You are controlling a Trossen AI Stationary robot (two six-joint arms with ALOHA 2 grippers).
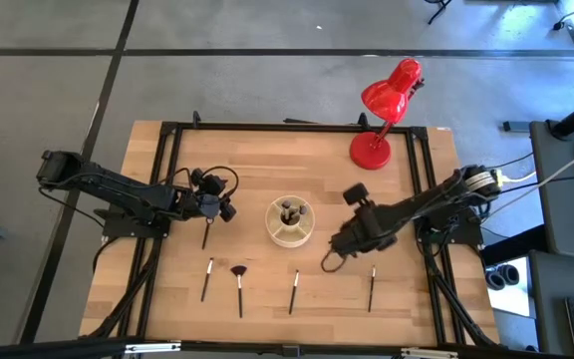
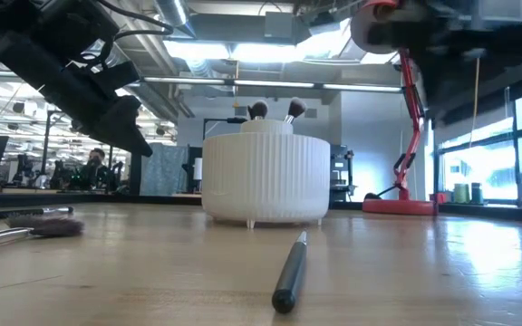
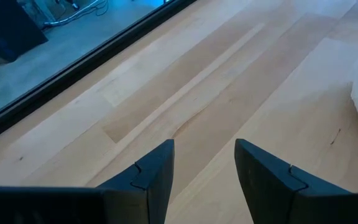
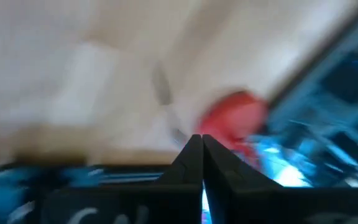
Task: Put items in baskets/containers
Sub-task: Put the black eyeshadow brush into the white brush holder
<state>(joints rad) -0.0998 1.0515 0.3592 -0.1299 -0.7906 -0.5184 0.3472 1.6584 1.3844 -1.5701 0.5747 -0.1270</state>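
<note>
The left gripper (image 1: 214, 206), jaws apart and empty, hovers left of the cup (image 1: 291, 221), over bare table. The right gripper (image 1: 345, 239), jaws together, is on the move right of the cup.

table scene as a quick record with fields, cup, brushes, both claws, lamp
cup: centre of table, upright, at least two brushes standing in it
loose brushes: five on the table, four in a row near the front edge, one by the left claw
fan brush: second in the row, lying flat
left claw: open, nothing between its fingers, left of cup
right claw: shut, right of cup
lamp: back right corner
</note>
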